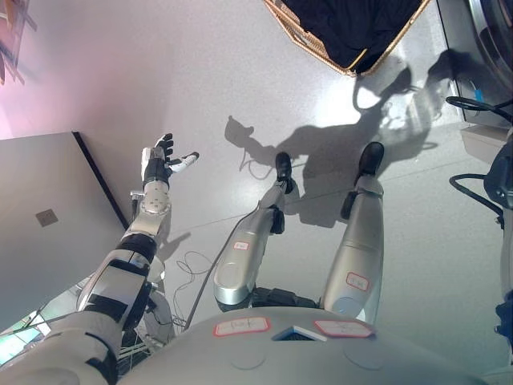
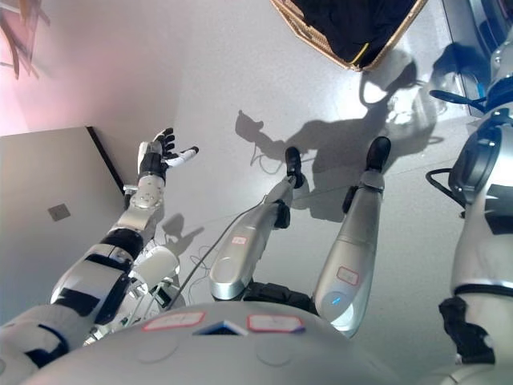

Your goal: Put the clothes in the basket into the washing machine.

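Left hand (image 1: 166,156) hovers over the floor, fingers apart (empty); basket (image 1: 321,44) of dark clothes (image 1: 353,20) well ahead.

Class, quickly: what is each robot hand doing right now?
Left hand: open, fingers spread, holding nothing.
Right hand: not visible in either view.

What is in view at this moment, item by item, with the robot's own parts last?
basket: one, tan woven, top centre on the floor, partly cut off by the edge.
dark clothes: a dark navy heap inside the basket; count cannot be told.
washing machine: one, grey, top right corner, only part showing.
floor: pale grey.
flat panel: one, grey with a dark edge, at left.
left hand: white and black with black tips, fingers spread, empty, above the floor.
right arm: at the right edge; its hand shows in neither view.
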You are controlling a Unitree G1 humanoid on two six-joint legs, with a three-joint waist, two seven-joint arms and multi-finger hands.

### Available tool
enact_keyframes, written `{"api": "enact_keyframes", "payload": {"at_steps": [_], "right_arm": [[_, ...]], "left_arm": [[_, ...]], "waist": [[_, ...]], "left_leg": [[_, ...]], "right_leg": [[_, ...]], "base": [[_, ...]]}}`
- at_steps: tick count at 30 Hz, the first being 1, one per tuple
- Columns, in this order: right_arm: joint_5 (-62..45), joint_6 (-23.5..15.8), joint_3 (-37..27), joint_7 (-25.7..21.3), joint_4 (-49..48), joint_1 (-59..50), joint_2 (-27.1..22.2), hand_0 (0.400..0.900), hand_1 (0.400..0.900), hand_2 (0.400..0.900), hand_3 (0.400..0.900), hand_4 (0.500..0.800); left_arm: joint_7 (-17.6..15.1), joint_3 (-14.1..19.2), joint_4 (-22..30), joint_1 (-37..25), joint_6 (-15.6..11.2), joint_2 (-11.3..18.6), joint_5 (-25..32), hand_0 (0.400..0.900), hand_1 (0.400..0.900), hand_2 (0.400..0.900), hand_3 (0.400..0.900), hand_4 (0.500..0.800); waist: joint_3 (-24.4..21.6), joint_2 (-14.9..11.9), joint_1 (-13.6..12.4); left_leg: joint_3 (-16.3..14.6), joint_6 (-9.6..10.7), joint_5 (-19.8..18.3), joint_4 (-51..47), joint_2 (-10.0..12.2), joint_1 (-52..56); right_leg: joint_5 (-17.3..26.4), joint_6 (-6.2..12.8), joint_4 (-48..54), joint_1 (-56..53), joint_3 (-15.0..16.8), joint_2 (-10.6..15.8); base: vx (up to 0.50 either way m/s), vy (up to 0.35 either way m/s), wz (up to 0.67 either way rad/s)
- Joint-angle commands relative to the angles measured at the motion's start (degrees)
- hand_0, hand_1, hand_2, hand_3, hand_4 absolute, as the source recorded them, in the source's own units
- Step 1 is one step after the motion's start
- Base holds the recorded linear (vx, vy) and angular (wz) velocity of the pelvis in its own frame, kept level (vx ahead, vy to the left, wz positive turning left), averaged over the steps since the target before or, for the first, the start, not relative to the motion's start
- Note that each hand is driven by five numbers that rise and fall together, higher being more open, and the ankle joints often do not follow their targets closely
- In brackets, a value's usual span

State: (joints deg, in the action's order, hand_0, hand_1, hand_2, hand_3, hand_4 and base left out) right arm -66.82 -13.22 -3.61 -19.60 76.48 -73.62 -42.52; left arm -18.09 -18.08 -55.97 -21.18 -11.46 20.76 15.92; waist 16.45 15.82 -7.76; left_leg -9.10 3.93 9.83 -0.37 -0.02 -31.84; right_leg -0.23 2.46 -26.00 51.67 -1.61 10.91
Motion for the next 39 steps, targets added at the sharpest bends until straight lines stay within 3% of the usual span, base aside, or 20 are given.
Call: {"api": "enact_keyframes", "payload": {"at_steps": [1, 8, 13, 16, 24, 25, 26, 27, 29, 30, 31, 32, 33, 34, 35, 39], "right_arm": [[3.8, -1.97, 8.1, 2.39, -1.32, 1.33, -2.78, 0.9, 0.9, 0.9, 0.9, 0.8], [18.48, 5.12, 13.36, 4.77, -0.1, 11.04, 2.58, 0.9, 0.9, 0.9, 0.9, 0.8], [22.15, 6.72, 12.52, 6.26, 0.23, 18.56, 6.64, 0.9, 0.9, 0.9, 0.9, 0.8], [24.3, 7.63, 10.35, 7.69, 2.1, 25.97, 11.87, 0.9, 0.9, 0.9, 0.9, 0.8], [28.88, 8.71, 9.07, 8.85, 2.8, 37.37, 18.37, 0.9, 0.9, 0.9, 0.9, 0.8], [28.31, 6.74, 6.54, 8.24, -0.29, 42.99, 19.39, 0.9, 0.9, 0.9, 0.9, 0.8], [26.72, 6.54, 5.28, 9.0, 0.05, 43.81, 19.15, 0.9, 0.9, 0.9, 0.9, 0.8], [25.2, 5.76, 5.99, 9.02, -0.63, 45.77, 20.16, 0.9, 0.9, 0.9, 0.9, 0.8], [26.11, 6.47, 5.06, 11.3, -0.99, 50.07, 22.37, 0.9, 0.9, 0.9, 0.9, 0.8], [27.35, 6.49, 4.87, 11.0, -0.74, 51.63, 22.74, 0.9, 0.9, 0.9, 0.9, 0.8], [27.85, 7.32, 2.64, 11.32, 0.96, 52.69, 22.29, 0.9, 0.9, 0.9, 0.9, 0.8], [29.31, 7.6, 2.08, 10.28, 0.49, 54.11, 23.18, 0.9, 0.9, 0.9, 0.9, 0.8], [31.07, 6.47, 2.45, 9.13, -0.06, 57.22, 23.71, 0.9, 0.9, 0.9, 0.9, 0.8], [31.93, 5.98, 3.9, 10.34, -0.24, 59.09, 23.76, 0.9, 0.9, 0.9, 0.9, 0.8], [32.44, 5.39, 4.0, 9.49, -2.31, 60.76, 25.22, 0.9, 0.9, 0.9, 0.9, 0.8], [34.75, 4.84, 4.38, 9.97, -2.33, 64.8, 26.12, 0.9, 0.9, 0.9, 0.9, 0.8]], "left_arm": [[-2.22, 1.46, -6.13, 0.84, -1.06, 1.51, 2.14, 0.9, 0.9, 0.9, 0.9, 0.8], [-1.76, 2.03, -6.83, -2.94, -0.18, 0.86, 2.02, 0.9, 0.9, 0.9, 0.9, 0.8], [-1.34, 2.39, -8.43, -5.52, 0.8, 0.59, 1.58, 0.9, 0.9, 0.9, 0.9, 0.8], [-1.17, 3.28, -9.58, -7.37, 1.69, 1.21, 1.24, 0.9, 0.9, 0.9, 0.9, 0.8], [-0.41, 5.49, -11.17, -8.88, 3.11, 3.21, 0.19, 0.9, 0.9, 0.9, 0.9, 0.8], [0.87, 7.49, 25.71, 0.07, -11.95, 8.46, 4.87, 0.9, 0.9, 0.9, 0.9, 0.8], [1.15, 7.47, 18.43, 4.87, -7.74, 6.19, 3.15, 0.9, 0.9, 0.9, 0.9, 0.8], [-1.29, 5.05, 16.52, 0.99, -3.61, 6.29, 0.58, 0.9, 0.9, 0.9, 0.9, 0.8], [0.76, 6.96, 23.28, 1.08, -3.17, 5.54, 2.04, 0.9, 0.9, 0.9, 0.9, 0.8], [0.5, 7.35, 23.02, 1.29, -3.4, 4.35, 2.09, 0.9, 0.9, 0.9, 0.9, 0.8], [2.24, 13.33, -3.3, 13.91, 5.94, -0.69, -1.5, 0.9, 0.9, 0.9, 0.9, 0.8], [4.26, 12.41, -1.1, 18.22, 2.44, -0.35, -1.57, 0.9, 0.9, 0.9, 0.9, 0.8], [5.89, 10.51, 13.73, 18.29, -7.18, 1.43, 1.48, 0.9, 0.9, 0.9, 0.9, 0.8], [4.1, 10.88, -4.65, 18.0, 1.34, -0.51, -2.24, 0.9, 0.9, 0.9, 0.9, 0.8], [3.72, 10.83, -4.31, 17.8, 0.02, -0.82, -1.93, 0.9, 0.9, 0.9, 0.9, 0.8], [2.91, 10.1, -11.77, 17.53, 1.36, -3.19, -5.53, 0.9, 0.9, 0.9, 0.9, 0.8]], "waist": [[-8.05, -0.08, 1.7], [-7.2, -2.91, 4.76], [-6.58, -4.86, 6.47], [-5.25, -6.6, 7.43], [-3.17, -10.02, 8.91], [-2.95, -9.83, 7.27], [-2.96, -9.8, 6.26], [-2.58, -10.5, 6.96], [-2.62, -11.2, 7.65], [-2.87, -11.66, 8.03], [-3.06, -11.82, 7.28], [-3.02, -12.18, 6.59], [-3.24, -12.8, 6.05], [-3.99, -13.69, 6.71], [-4.54, -14.06, 6.98], [-7.16, -15.97, 8.6]], "left_leg": [[3.16, 4.69, 2.29, -2.51, 2.41, -0.43], [2.47, 3.86, 0.32, -0.18, 2.57, 1.3], [2.5, 3.22, -1.2, 1.59, 2.63, 2.5], [2.51, 2.47, -2.78, 4.44, 2.68, 2.52], [2.67, 1.69, -3.95, 9.07, 3.15, -1.23], [3.76, 1.66, -4.02, 9.58, 2.6, -2.04], [4.37, 1.54, -3.71, 9.62, 2.49, -2.3], [4.13, 1.6, -3.77, 9.7, 2.74, -2.14], [4.05, 1.5, -3.99, 9.88, 2.83, -1.53], [4.17, 1.49, -4.11, 9.77, 2.98, -0.81], [4.41, 1.08, -4.03, 9.89, 2.95, -0.44], [4.66, 1.09, -4.06, 9.49, 2.94, 0.56], [5.14, 1.14, -3.82, 8.86, 2.91, 1.78], [4.84, 1.07, -3.95, 8.43, 2.99, 3.31], [5.0, 1.02, -3.84, 7.79, 3.02, 4.37], [4.81, 1.17, -4.07, 5.69, 3.29, 10.22]], "right_leg": [[-1.2, 4.05, 8.09, -7.69, -0.8, -2.33], [0.21, 3.45, 9.26, -10.59, -0.56, -3.1], [1.31, 3.3, 10.85, -13.18, -0.99, -3.35], [2.06, 3.25, 11.22, -14.1, -1.22, -3.33], [3.09, 2.79, 9.93, -12.17, -1.51, -3.47], [2.95, 2.77, 9.46, -11.87, -2.24, -2.81], [3.07, 2.64, 9.54, -12.0, -2.79, -2.77], [2.97, 2.84, 9.31, -12.16, -3.0, -2.97], [3.08, 2.9, 9.32, -12.77, -3.22, -3.24], [3.06, 2.94, 9.84, -13.87, -3.29, -3.4], [3.33, 2.87, 10.36, -14.9, -3.54, -3.35], [3.36, 3.04, 10.99, -16.23, -3.72, -3.42], [3.58, 3.13, 11.94, -17.87, -4.05, -3.48], [3.66, 3.27, 13.03, -19.84, -4.07, -3.95], [3.89, 3.31, 13.81, -20.75, -4.13, -3.98], [4.1, 3.81, 17.07, -27.23, -4.35, -4.74]], "base": [[-0.01, 0.029, -0.1], [-0.03, 0.007, -0.1], [-0.03, 0.007, -0.09], [-0.09, 0.016, -0.11], [-0.09, -0.004, -0.02], [-0.09, -0.044, 0.38], [-0.08, -0.072, 0.38], [-0.05, -0.042, 0.09], [0.01, 0.004, -0.15], [0.02, -0.006, -0.04], [0.01, -0.029, 0.08], [-0.01, -0.042, 0.15], [0.04, -0.032, -0.02], [0.06, -0.016, -0.11], [0.09, -0.004, -0.17], [0.09, -0.002, -0.14]]}}
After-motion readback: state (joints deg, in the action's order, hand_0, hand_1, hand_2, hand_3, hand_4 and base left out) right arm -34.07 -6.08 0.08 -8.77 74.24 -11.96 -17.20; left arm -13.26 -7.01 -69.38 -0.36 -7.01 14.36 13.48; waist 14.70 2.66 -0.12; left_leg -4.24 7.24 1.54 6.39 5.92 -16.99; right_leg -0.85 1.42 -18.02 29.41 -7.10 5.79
